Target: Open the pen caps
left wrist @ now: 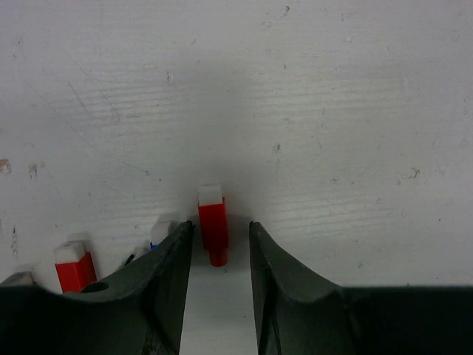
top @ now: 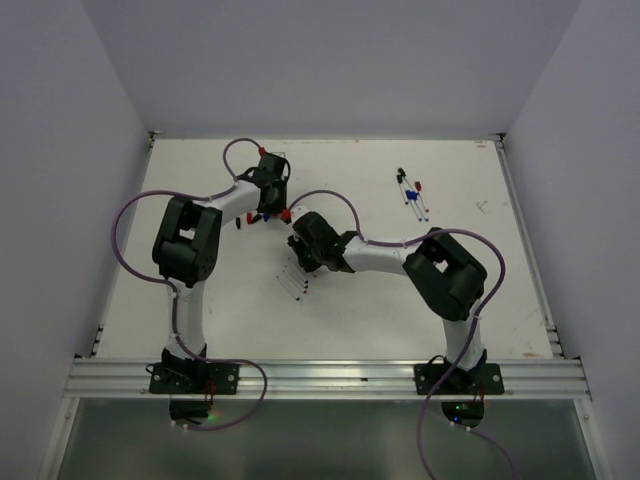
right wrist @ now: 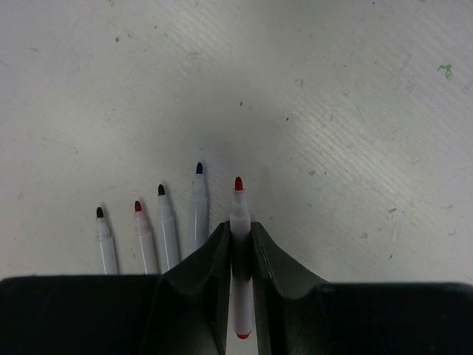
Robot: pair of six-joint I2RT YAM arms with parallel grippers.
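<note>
Standing apart on either side of a red cap [left wrist: 213,222], the left gripper [left wrist: 220,226] has its jaws released, and the cap lies on the white table [left wrist: 332,111] between them, touching neither, with another red cap [left wrist: 74,268] near by on one side. The right gripper [right wrist: 238,231] sits snug around a red-tipped pen [right wrist: 238,203] that lies at the end of a row with 4 other uncapped pens [right wrist: 164,222]. I cannot tell whether it pinches the barrel or merely flanks it.

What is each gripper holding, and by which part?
Right gripper pinches the red-tipped pen mid-barrel. Left gripper holds nothing; red cap lies between its open jaws.
</note>
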